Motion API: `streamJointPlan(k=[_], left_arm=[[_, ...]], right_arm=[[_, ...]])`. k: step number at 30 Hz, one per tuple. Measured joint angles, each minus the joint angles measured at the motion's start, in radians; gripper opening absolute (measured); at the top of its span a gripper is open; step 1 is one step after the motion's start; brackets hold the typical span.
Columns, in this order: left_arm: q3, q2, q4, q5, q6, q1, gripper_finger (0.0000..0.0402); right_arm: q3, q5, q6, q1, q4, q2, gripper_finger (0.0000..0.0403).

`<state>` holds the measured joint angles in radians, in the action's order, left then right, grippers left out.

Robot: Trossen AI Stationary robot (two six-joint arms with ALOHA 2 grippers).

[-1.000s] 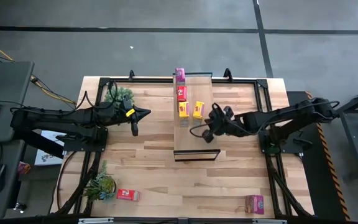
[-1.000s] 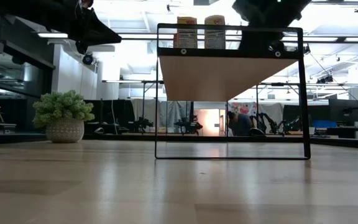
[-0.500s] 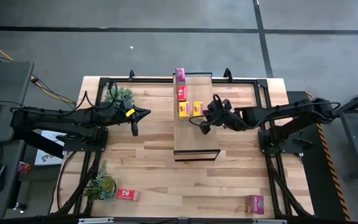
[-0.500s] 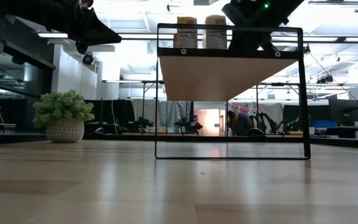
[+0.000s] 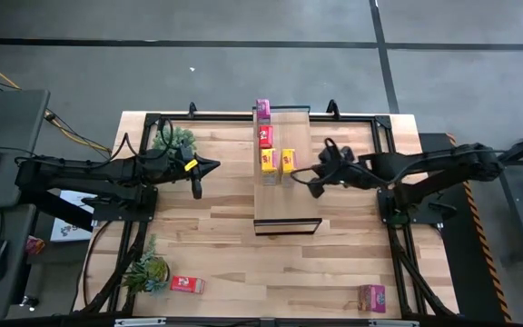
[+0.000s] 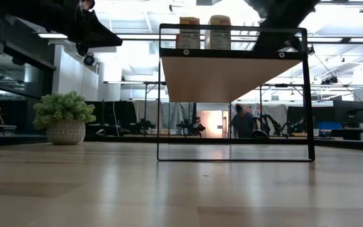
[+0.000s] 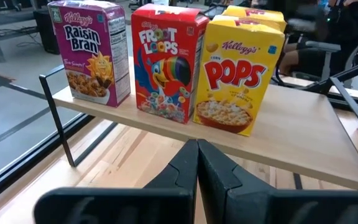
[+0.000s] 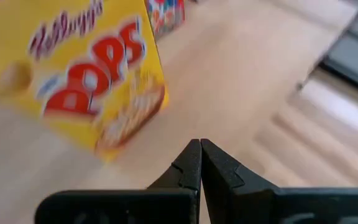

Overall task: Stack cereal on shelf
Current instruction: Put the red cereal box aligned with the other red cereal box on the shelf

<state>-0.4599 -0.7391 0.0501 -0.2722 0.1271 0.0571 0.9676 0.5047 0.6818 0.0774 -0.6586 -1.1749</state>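
Table (image 5: 334, 263): fills the middle of the high view; both arms reach in from the sides.
Shelf (image 5: 300, 200): centre of the high view, running from the top edge toward the middle; bare lower half.
Left arm: left of the high view, waiting; left gripper (image 5: 197, 191) pinched together, empty, well left of the shelf.
Right arm: right of the high view; right gripper (image 5: 316, 191) at the shelf's right edge, fingers pressed together on nothing.
Boxes on shelf: purple box (image 7: 92, 51), red box (image 7: 166, 62) and yellow box (image 7: 240, 74) stand upright in a row in the left wrist view; a second yellow box (image 5: 288, 161) stands beside the first.
Boxes off shelf: spare red box (image 5: 186, 284) lower left of the high view, spare purple box (image 5: 371, 297) lower right, both on the table.
Handling: probably light, stiff cardboard with slick printed faces; likely dents if squeezed hard, tips easily. Best taken across the narrow sides, near mid-height.
Box and fingers: in the right wrist view the second yellow box sits just beyond the closed fingertips, apart from them; the spare boxes lie well apart from both grippers.
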Motion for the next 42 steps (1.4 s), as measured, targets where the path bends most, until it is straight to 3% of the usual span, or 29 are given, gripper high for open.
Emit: streamJointPlan(k=[8,15,19,30,35,38,42], left_arm=[[0.000,0.000,-0.012,0.008,-0.008,0.000,0.0000],[-0.010,0.000,0.009,0.243,-0.043,0.000,0.0028],[-0.041,0.000,0.003,0.371,-0.065,0.000,0.0075],[-0.050,0.000,-0.022,0.463,-0.079,0.000,0.0257],[-0.078,-0.001,-0.051,0.581,0.002,-0.024,0.0306],[-0.132,-0.021,-0.141,0.568,0.041,-0.115,0.0316],[-0.214,-0.084,-0.292,0.415,0.070,-0.310,0.0315]], right_arm=[[0.000,0.020,0.188,0.164,-0.131,0.118,0.0000],[0.000,0.147,0.193,0.262,-0.140,0.122,0.0000],[0.000,0.173,0.193,0.273,-0.149,0.122,0.0000],[0.000,0.179,0.219,0.272,-0.154,0.122,0.0000],[0.000,0.184,0.219,0.270,-0.154,0.122,0.0000],[0.000,0.185,0.217,0.270,-0.154,0.121,0.0000],[0.000,0.185,0.215,0.270,-0.155,0.121,0.0000]])
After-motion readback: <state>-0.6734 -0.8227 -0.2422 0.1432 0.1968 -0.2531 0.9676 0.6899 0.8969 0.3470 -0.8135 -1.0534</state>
